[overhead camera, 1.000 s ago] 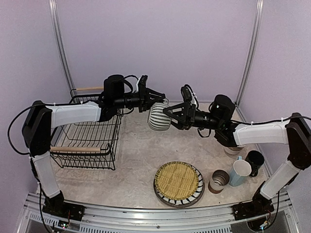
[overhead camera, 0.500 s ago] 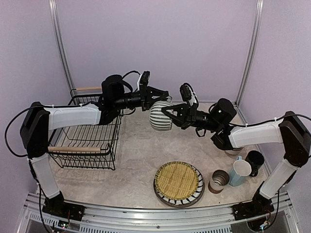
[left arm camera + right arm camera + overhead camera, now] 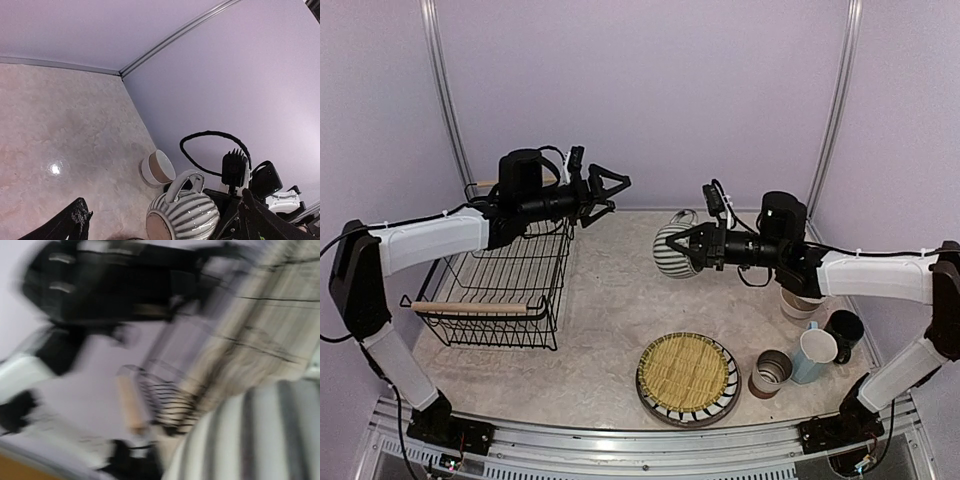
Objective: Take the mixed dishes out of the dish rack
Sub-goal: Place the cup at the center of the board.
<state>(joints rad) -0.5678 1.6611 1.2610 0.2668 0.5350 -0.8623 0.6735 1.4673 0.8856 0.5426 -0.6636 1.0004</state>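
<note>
My right gripper (image 3: 694,247) is shut on the grey-striped pot (image 3: 674,250), which hangs on its side above the middle of the table. From the left wrist the pot (image 3: 182,215) shows its looped handle and brown base. The right wrist view is blurred, with the pot (image 3: 260,435) filling its lower right. My left gripper (image 3: 607,194) is open and holds nothing, up by the far right corner of the dish rack (image 3: 495,285). I see no dishes in the black wire rack. Its spread fingers (image 3: 75,222) frame the bottom of the left wrist view.
At the front, the round yellow woven mat (image 3: 686,372) lies on the striped plate (image 3: 718,408). To its right stand the brown-white cup (image 3: 770,372), light blue mug (image 3: 813,352) and black mug (image 3: 844,330). Stacked bowls (image 3: 798,303) sit behind my right arm.
My left gripper opened, let go of the pot and drew back left toward the rack. My right gripper shut on the pot and carried it right and lower.
</note>
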